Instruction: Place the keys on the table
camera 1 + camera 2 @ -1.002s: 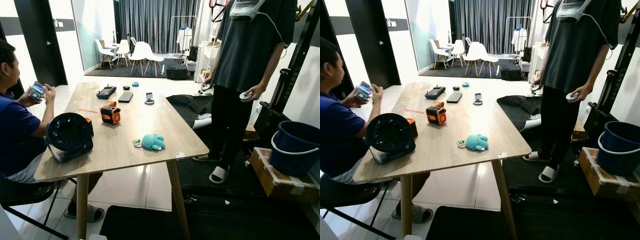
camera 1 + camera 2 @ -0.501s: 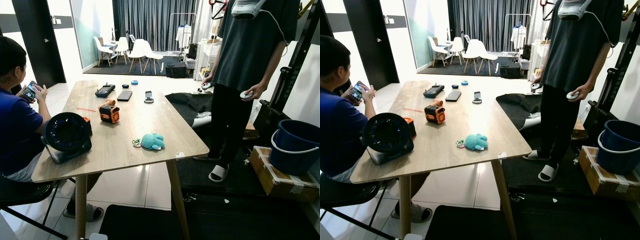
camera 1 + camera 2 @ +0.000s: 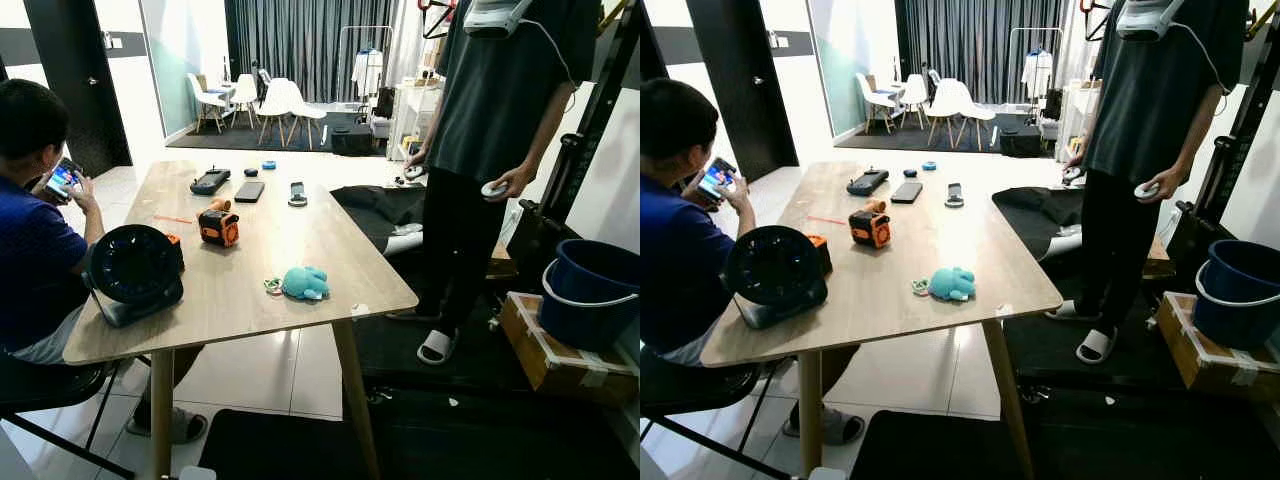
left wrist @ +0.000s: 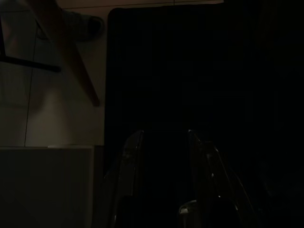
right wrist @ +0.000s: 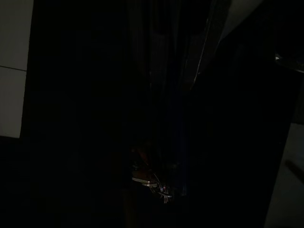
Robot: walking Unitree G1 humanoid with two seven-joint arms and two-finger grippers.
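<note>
Down by the robot's right side, the keys [image 5: 151, 183] show as a small bunch of metal, a few glints in near-blackness. They hang close in front of the right wrist camera, not on the worktop. It is too dark to tell whether the right claw is clenched on them. The left claw [image 4: 161, 138] hangs released with nothing between its prongs, above a black floor mat [image 4: 190, 57] beside pale tiles and a slanted wooden leg [image 4: 66, 52].

The wooden worktop [image 3: 300, 235] stands just ahead. Near its front edge lies a teal plush toy [image 3: 304, 283] with a small ring [image 3: 272, 286] touching it, and a round black fan [image 3: 135, 272] stands towards the left corner. Behind these are an orange-and-black tool [image 3: 219, 227], then a dark phone [image 3: 250, 191] and a black handheld controller [image 3: 210, 182].

On the right, a blue bucket [image 3: 592, 292] rests on a cardboard box [image 3: 555, 362]; its inside is hidden from here.

A seated person [image 3: 35, 240] holds a phone at the left. A standing person [image 3: 485, 140], cut off at the top, grips a white controller in each hand. White chairs [image 3: 265, 100] stand far back before dark curtains.
</note>
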